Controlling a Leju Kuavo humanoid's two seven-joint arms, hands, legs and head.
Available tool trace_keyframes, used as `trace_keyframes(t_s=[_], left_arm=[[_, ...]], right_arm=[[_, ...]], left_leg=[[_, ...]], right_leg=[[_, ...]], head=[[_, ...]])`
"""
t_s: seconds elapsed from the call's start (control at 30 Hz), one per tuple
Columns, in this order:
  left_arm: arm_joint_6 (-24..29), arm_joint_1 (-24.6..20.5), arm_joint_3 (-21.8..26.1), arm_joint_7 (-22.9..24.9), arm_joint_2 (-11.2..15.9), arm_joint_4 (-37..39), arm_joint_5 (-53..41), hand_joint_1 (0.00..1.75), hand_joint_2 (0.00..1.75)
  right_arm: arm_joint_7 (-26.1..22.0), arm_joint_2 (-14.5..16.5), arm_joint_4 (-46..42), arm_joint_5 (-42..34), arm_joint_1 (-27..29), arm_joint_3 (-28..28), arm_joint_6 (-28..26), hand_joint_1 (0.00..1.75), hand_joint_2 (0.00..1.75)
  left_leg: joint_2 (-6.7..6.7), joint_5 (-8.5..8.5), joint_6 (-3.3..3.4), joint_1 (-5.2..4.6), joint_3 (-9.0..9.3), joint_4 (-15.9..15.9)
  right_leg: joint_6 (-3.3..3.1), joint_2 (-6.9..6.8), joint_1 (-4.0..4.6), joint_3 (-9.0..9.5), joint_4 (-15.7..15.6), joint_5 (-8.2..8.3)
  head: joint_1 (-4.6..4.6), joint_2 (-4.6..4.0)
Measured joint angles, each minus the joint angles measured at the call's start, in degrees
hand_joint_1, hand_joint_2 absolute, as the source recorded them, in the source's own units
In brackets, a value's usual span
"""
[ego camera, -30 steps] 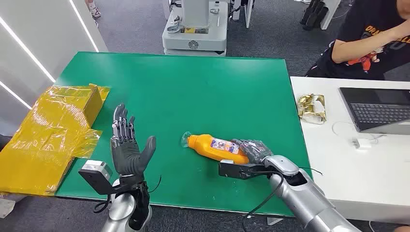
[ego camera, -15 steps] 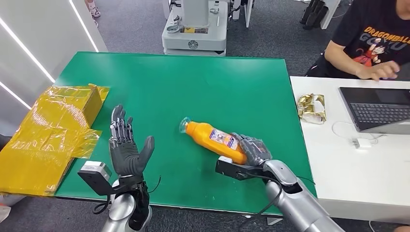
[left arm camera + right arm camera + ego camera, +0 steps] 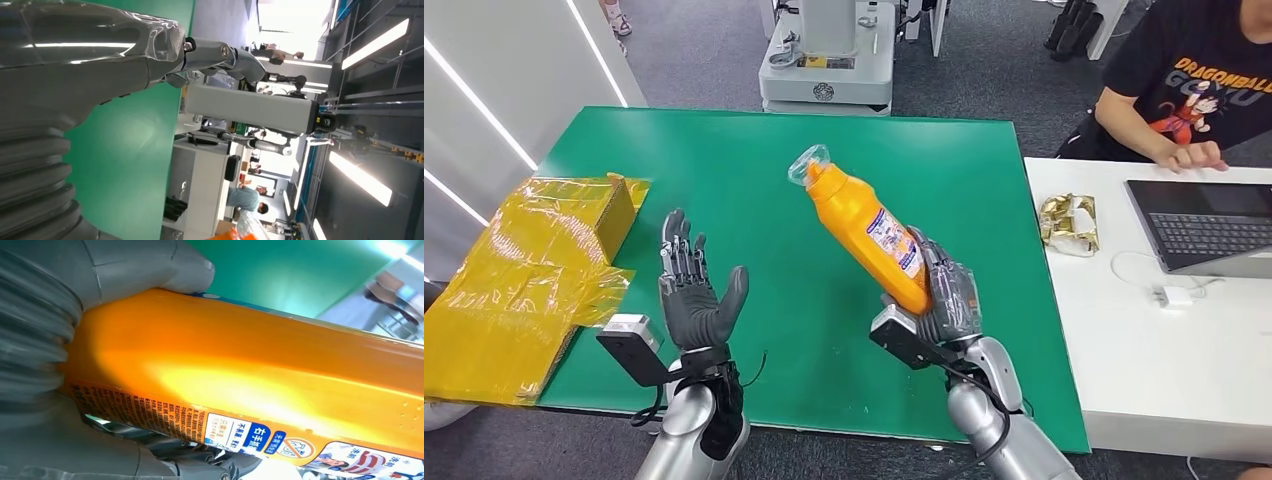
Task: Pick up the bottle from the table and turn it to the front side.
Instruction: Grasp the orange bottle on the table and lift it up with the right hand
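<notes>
An orange bottle with a clear cap and a printed label is lifted off the green table, tilted with its cap up and toward the far left. My right hand grips its lower end; in the right wrist view the thumb and the fingers wrap the orange body. My left hand is raised over the table's near left part, fingers up and spread, holding nothing. The left wrist view has its fingers close up.
Yellow plastic-wrapped packages lie at the table's left edge. A white desk to the right carries a laptop, a cable with charger and gold foil; a person sits behind it. A grey machine stands beyond the table.
My right hand has lifted the bottle off the table and swung it from lying flat to steeply tilted, cap upward. The left hand has barely shifted. The person's hand moved to the desk.
</notes>
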Motion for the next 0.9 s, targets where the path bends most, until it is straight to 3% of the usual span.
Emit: trace_keyframes(t_s=[0.1,0.27,0.5,0.9], left_arm=[[-1.73,-1.23,-0.38,1.66,-0.01,1.46,1.17,0.0,1.75],[-9.58,-3.49,-1.69,6.73,0.06,5.07,3.98,0.0,1.75],[-17.56,-5.8,-2.62,8.83,0.12,8.42,5.09,0.0,1.75],[-21.4,-7.99,-2.73,9.68,0.02,11.91,4.37,0.0,1.75]], right_arm=[[-1.53,0.6,-0.68,-1.18,1.08,-0.59,-1.16,1.75,1.75],[-3.18,1.06,-1.6,-3.06,1.99,-0.76,-0.9,1.75,1.75],[-1.24,1.16,-2.11,-2.55,2.54,-0.65,1.72,1.75,1.75],[2.0,1.02,-3.82,0.44,4.06,0.47,10.55,1.75,1.75]], left_leg=[[-0.01,0.0,0.0,0.0,0.0,0.0],[0.01,0.0,0.0,0.0,-0.01,0.0],[-0.01,0.0,0.0,0.0,-0.02,0.0],[0.01,0.0,0.0,0.0,-0.03,0.0]], right_leg=[[0.0,-0.01,0.0,0.0,0.0,0.0],[0.0,0.01,0.0,-0.01,0.0,0.0],[0.0,0.0,0.0,-0.02,0.0,0.0],[0.0,0.02,0.0,-0.05,0.0,0.0]], head=[[0.0,0.0],[0.0,0.0],[0.01,0.0],[-0.01,0.0]])
